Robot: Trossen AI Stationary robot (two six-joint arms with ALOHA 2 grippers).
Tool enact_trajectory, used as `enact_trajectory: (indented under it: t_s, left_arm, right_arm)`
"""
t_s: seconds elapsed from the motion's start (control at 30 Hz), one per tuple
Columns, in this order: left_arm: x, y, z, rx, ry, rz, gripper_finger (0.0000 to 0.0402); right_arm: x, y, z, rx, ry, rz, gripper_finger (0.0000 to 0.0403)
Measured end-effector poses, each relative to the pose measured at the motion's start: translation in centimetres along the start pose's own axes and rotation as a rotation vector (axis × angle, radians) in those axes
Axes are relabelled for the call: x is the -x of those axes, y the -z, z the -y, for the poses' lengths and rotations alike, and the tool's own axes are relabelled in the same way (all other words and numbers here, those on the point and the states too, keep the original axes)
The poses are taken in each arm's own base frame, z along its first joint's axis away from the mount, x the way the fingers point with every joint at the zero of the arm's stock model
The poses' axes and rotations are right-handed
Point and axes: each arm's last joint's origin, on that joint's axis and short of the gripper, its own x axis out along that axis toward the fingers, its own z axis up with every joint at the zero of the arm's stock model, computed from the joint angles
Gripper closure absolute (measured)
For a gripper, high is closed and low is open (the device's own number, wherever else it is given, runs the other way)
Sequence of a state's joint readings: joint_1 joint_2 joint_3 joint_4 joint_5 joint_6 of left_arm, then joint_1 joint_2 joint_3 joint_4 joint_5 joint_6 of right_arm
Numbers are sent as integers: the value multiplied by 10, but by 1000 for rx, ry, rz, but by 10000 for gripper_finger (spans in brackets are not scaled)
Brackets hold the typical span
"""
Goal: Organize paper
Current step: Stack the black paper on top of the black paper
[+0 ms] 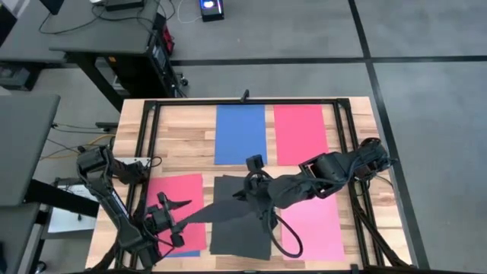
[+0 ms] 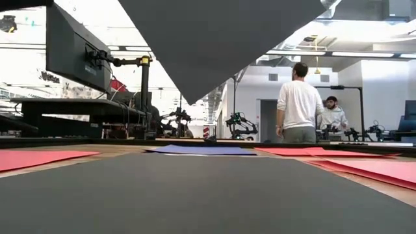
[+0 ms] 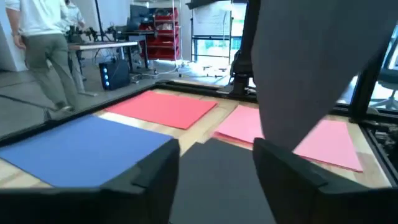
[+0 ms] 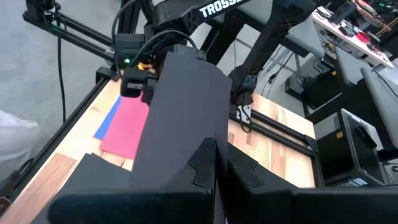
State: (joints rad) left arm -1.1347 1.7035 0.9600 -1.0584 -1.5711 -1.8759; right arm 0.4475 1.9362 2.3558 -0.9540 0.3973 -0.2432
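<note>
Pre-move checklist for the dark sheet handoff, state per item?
1. Right gripper shut on the lifted dark sheet: ok.
2. Left gripper open, fingers apart: ok.
3. Left gripper free of the lifted dark sheet: cannot tell.
4. Second dark sheet flat on the table below: ok.
5. Red sheet hides the blue sheet under it: not ok, a blue edge shows.

You can read only white letters "TROSS", cut short, on the dark robot arm link (image 4: 217,9).
</note>
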Motion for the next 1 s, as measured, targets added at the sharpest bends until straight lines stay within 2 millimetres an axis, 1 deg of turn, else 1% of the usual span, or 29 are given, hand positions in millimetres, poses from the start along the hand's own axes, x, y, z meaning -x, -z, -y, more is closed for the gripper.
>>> enact_trajectory:
  t_s: [0.07,0.17,0.23,0.33,0.43,0.57,0.67,0.73,0.77,0.87,0.93,1.0]
  left_arm:
    - [1,2,4,19,2,0,196]
    - [1,3,7,24,-1,-19,193]
    - [1,6,8,49,-19,-108,193]
    - [2,13,12,126,-51,-326,193]
    - [3,16,28,171,6,-465,194]
    - [-3,10,56,165,201,-562,194]
    - [-11,1,72,80,344,-517,194]
    - [-16,-5,77,-9,390,-444,194]
    - [-17,-8,77,-60,383,-399,194]
    - [-18,-12,69,-194,277,-301,195]
    - [-14,-13,59,-236,194,-262,195]
    - [-4,-15,48,-236,135,-211,195]
  right_arm:
    - [-1,0,2,-2,3,-2,403]
    - [-1,1,2,-3,5,-3,403]
    - [-2,1,4,-8,9,-5,403]
    - [-2,1,4,-13,9,-5,403]
    - [-2,1,4,-11,8,-7,403]
    - [-2,1,4,-11,8,-7,403]
    - [-2,1,4,-11,8,-7,403]
    - [-1,1,3,-11,7,-6,403]
    - [-1,1,3,-10,5,-5,403]
    - [1,0,1,-8,2,-1,403]
    - [4,-1,0,-7,0,5,403]
    - [8,-2,-1,-4,12,8,403]
